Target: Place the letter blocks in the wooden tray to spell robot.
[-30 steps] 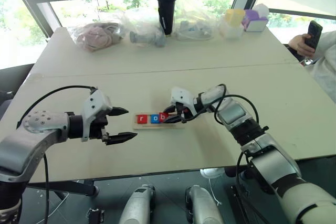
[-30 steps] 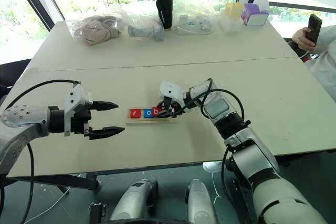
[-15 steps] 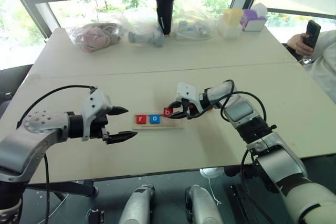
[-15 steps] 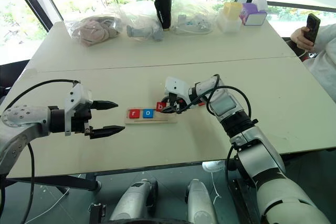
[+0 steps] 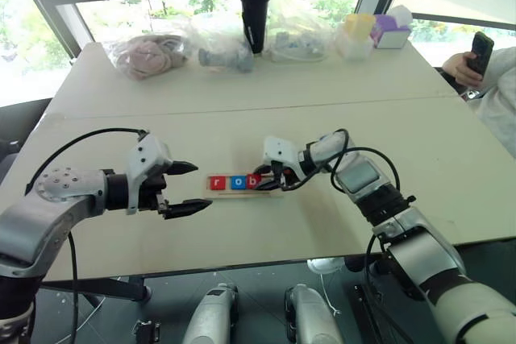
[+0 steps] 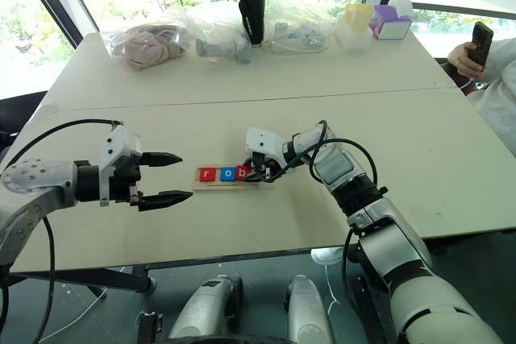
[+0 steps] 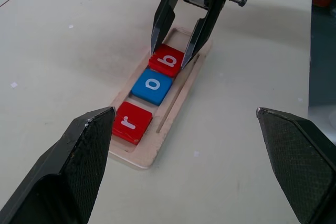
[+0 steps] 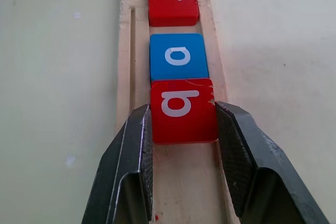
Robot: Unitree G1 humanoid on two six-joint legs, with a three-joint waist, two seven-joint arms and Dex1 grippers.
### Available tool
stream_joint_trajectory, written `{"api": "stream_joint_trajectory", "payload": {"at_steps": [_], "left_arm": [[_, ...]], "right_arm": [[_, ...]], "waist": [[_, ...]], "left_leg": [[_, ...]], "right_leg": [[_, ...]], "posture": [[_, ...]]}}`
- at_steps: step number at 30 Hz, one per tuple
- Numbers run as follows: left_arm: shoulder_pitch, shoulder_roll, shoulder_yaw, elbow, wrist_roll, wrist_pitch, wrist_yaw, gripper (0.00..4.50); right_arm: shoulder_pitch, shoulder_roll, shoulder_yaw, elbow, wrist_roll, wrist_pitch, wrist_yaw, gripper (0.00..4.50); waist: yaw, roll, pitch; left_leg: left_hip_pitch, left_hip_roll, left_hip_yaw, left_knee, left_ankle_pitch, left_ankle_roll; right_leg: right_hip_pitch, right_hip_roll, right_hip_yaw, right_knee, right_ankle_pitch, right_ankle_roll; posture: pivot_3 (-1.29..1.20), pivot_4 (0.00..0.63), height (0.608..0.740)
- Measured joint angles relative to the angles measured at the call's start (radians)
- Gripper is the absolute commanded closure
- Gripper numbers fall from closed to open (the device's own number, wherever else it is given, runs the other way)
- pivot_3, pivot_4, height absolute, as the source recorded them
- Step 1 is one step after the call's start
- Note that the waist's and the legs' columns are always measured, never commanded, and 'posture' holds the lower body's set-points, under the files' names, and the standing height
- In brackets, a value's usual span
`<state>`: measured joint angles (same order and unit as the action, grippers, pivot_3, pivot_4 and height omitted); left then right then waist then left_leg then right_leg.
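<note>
Our right gripper (image 8: 184,129) pinches the red b block (image 8: 182,109) against the blue o block (image 8: 178,56) in the wooden tray (image 7: 144,156), our left gripper (image 5: 184,189) agape.

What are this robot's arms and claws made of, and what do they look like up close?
Both arms are jointed silver-grey metal shells with loose black cables looping alongside. Each ends in a white wrist block carrying a claw: the left claw and right claw each have two tapered black fingers, whose inner pads bear a fine cross-hatched grip texture.
</note>
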<state>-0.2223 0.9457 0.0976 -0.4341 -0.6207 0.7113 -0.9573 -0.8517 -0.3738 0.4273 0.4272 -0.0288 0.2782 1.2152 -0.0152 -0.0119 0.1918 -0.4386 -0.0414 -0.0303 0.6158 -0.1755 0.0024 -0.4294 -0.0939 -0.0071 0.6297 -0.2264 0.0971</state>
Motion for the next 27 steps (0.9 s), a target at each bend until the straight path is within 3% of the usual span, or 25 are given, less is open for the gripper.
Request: {"api": "stream_joint_trajectory", "payload": {"at_steps": [27], "left_arm": [[0.000, -0.008, 0.000, 0.000, 0.001, 0.000, 0.014, 0.00]], "right_arm": [[-0.016, 0.048, -0.001, 0.051, -0.026, -0.020, -0.011, 3.35]], "waist": [[-0.002, 0.000, 0.000]], "left_leg": [[0.001, 0.000, 0.000, 0.000, 0.000, 0.000]], "right_leg": [[0.000, 0.000, 0.000, 0.000, 0.000, 0.000]], "posture": [[0.00, 0.150, 0.740]]}}
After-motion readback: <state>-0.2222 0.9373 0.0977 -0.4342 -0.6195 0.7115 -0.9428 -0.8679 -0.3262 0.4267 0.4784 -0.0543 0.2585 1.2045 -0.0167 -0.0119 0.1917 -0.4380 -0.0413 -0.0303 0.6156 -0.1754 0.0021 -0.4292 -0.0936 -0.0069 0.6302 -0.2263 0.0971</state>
